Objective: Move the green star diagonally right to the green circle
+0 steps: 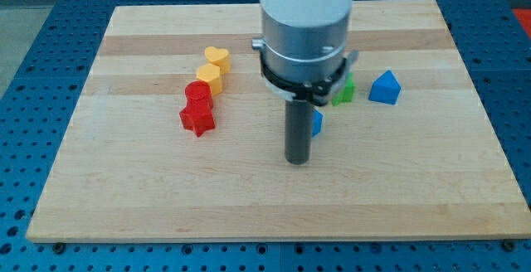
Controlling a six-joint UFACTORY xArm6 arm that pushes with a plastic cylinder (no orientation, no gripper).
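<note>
At board centre the rod's tip (297,161) rests, no claw to open or shut, a blue block (316,122) touching at one o'clock, while a half-hidden green block (344,90), star or circle unclear, sits farther out, leaving progress unjudgeable.

yellow heart (217,57), red star (197,119), blue triangle (384,87), green block (343,90).

Pale wooden board (124,197) with stripey grain sits on a blue perforated table (25,65), lit pretty evenly.
</note>
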